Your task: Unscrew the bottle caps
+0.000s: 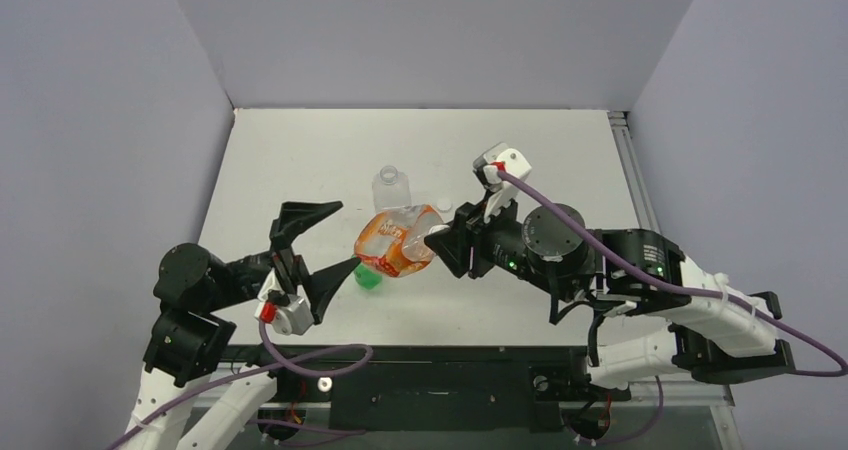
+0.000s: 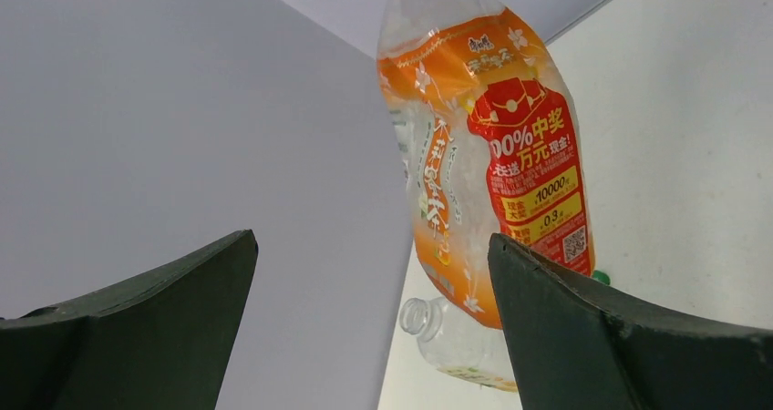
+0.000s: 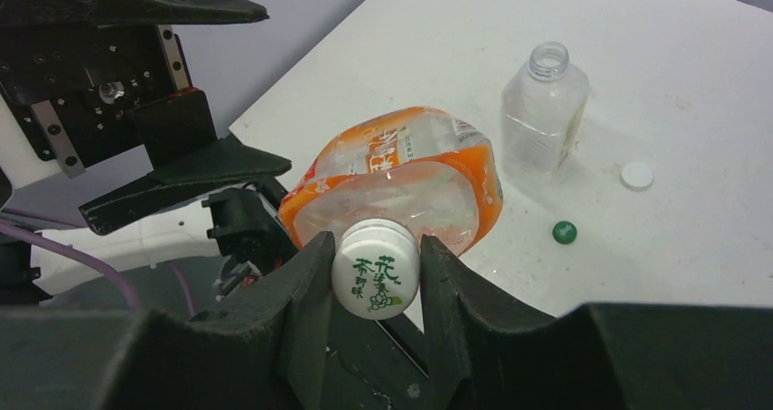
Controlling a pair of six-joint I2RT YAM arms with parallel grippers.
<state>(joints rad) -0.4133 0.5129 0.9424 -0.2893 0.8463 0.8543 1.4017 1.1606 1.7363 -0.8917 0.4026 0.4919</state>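
White cap (image 3: 375,278), green-printed, on orange bottle (image 3: 401,164) — right hand (image 3: 374,251) pinches it; left hand (image 2: 371,240) wide, empty.

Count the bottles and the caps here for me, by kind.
Bottles: 3 (orange bottle, clear bottle, green bottle)
Caps: 3 (fitted white cap, loose white cap, loose green cap)
Total: 6

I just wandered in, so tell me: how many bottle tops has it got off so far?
Two look done: the clear bottle stands open, and a white cap and a green cap lie loose on the table. In hand: the right gripper clamps its jaws on the last cap, on the orange bottle. Only that is left; the left gripper is open.
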